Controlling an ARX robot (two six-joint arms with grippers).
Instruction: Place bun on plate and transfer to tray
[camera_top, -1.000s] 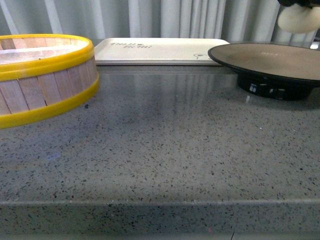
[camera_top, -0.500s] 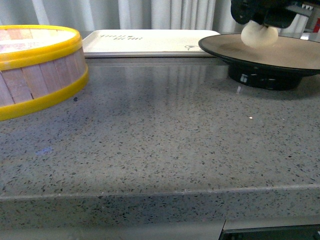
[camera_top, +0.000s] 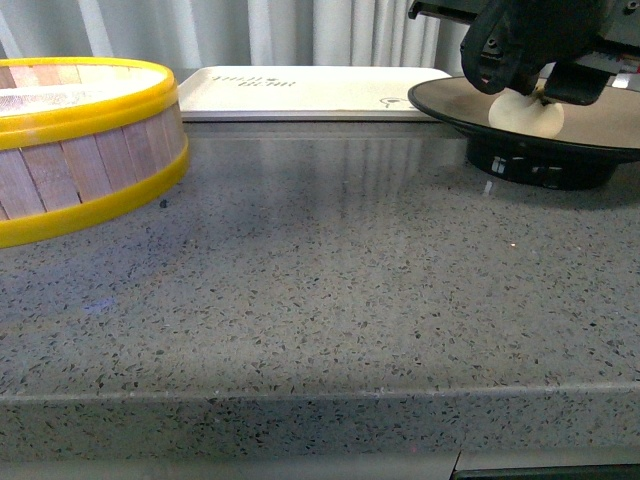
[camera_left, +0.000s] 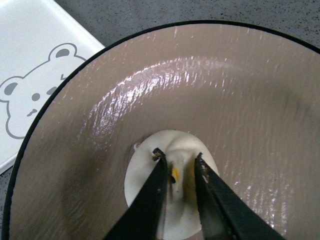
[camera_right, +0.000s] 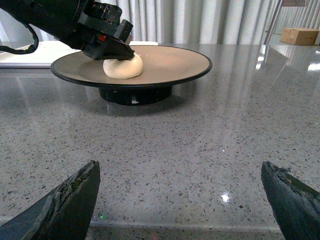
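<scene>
The white bun (camera_top: 527, 115) rests on the brown plate (camera_top: 600, 125) at the right of the front view. My left gripper (camera_top: 532, 92) is above it, shut on the bun's pinched top. In the left wrist view its tips (camera_left: 177, 160) pinch the bun (camera_left: 145, 172) beside the yellow dot, over the plate's brown face (camera_left: 225, 90). The cream tray (camera_top: 310, 92) lies at the back, left of the plate; its bear drawing (camera_left: 30, 100) shows in the left wrist view. My right gripper (camera_right: 180, 180) is open and empty above the counter, facing the plate (camera_right: 170, 62) and the bun (camera_right: 123, 66).
A yellow-rimmed wooden steamer basket (camera_top: 80, 140) stands at the left. The grey speckled counter (camera_top: 330, 270) ends at a front edge low in the front view. Curtains hang behind the tray. A cardboard box (camera_right: 300, 35) sits far off in the right wrist view.
My left gripper has come down from the upper right with the bun, which now rests on the plate. The front view has shifted slightly.
</scene>
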